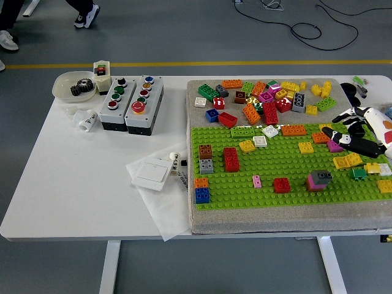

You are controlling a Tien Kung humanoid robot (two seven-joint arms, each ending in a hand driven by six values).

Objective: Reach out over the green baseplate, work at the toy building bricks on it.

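Observation:
The green baseplate [288,177] lies on a grey mat at the table's right. Scattered on it are a red brick [231,158], a brown-on-grey stack [206,158], an orange-on-blue stack [201,190], a small pink brick [256,180], a low red brick [281,185] and a magenta brick with a grey top [318,179]. My right hand [344,128] comes in from the right edge and hovers over the plate's right end. Its fingers [355,144] are stretched out and hold nothing. Just below them lie a magenta brick [334,146] and a yellow brick [346,161].
A pile of loose bricks [269,98] covers the mat behind the baseplate. To the left stand two button boxes [131,101], a bowl with gears [75,86] and a white switch [153,173] on paper. A person's shoes show at the top left.

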